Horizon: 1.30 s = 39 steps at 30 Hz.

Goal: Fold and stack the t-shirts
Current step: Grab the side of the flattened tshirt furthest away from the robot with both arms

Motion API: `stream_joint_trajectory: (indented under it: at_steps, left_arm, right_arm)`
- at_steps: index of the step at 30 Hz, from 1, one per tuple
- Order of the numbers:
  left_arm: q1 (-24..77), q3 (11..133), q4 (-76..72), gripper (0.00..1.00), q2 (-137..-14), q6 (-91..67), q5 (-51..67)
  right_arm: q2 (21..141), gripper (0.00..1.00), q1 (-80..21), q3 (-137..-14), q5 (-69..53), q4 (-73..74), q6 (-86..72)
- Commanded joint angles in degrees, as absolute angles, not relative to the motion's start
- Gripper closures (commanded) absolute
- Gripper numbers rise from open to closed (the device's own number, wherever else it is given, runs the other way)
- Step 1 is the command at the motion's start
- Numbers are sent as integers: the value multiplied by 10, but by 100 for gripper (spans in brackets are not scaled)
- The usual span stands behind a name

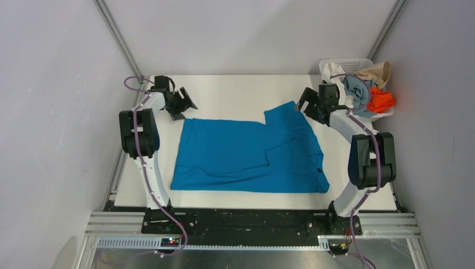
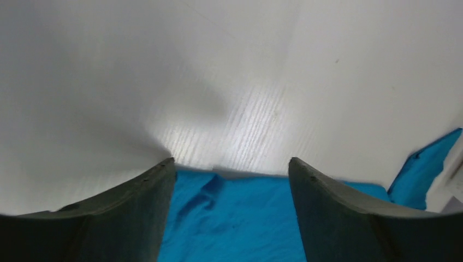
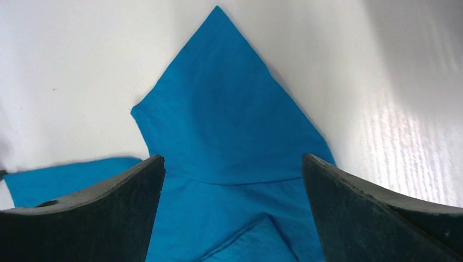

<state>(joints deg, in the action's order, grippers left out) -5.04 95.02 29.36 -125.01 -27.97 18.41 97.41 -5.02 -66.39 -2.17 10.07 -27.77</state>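
The blue t-shirt [image 1: 246, 154] lies spread flat on the white table [image 1: 235, 89], right between the two arms. The left gripper [image 2: 231, 164] hangs over its far left corner, fingers apart with nothing between them but a view of cloth. The right gripper [image 3: 233, 158] is poised over the far sleeve [image 3: 218, 109], fingers spread wide and holding nothing.

This is light, limp cloth: I expect it to sag and wrinkle the moment it lifts, so pinching both far corners right at the hem looks the safest hold.

The other shirts [image 1: 367, 89] sit bunched in the basket [image 1: 350, 61] at the far right, white, grey-blue, tan and orange. They are too tangled to count, with the right arm across part of them. I cannot tell whether the left gripper touches the cloth. A fold on the shirt's right side hides what lies beneath.
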Motion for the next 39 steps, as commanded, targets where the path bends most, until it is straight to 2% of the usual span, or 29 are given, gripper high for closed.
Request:
stream_joint_trajectory:
  at_steps: [1,4,8,12,18,21,23,25,34,37,38,39]
  left_arm:
    - [-39,955,302,24,-1263,-272,221]
    - [-31,946,303,30,-1254,-270,220]
    - [-26,931,306,47,-1253,-266,225]
    - [-22,914,318,48,-1234,-259,212]
    - [27,921,389,44,-1194,-229,45]
    - [33,927,403,46,-1198,-220,40]
    - [33,936,407,59,-1203,-221,37]
    - [33,945,409,66,-1207,-221,39]
    - [33,981,412,76,-1228,-213,47]
    - [33,989,412,86,-1233,-210,58]
    - [33,992,413,94,-1235,-208,63]
    - [33,993,412,97,-1236,-206,63]
  right_arm:
    - [1003,0,-56,-703,-56,77,-283]
    - [1023,0,-58,-724,-56,84,-279]
    - [1044,0,-64,-754,-51,107,-276]
    - [1059,0,-76,-786,-28,141,-257]
    - [1058,0,-90,-794,-12,165,-246]
    - [1059,0,-94,-795,-9,167,-245]
    - [1060,0,-96,-795,-10,165,-245]
    - [1064,0,-97,-798,-12,165,-243]
    - [1156,0,-115,-910,17,205,-188]
    - [1205,5,-118,-972,35,247,-182]
    - [1229,6,-119,-1005,42,257,-182]
    - [1240,7,-119,-1033,47,271,-182]
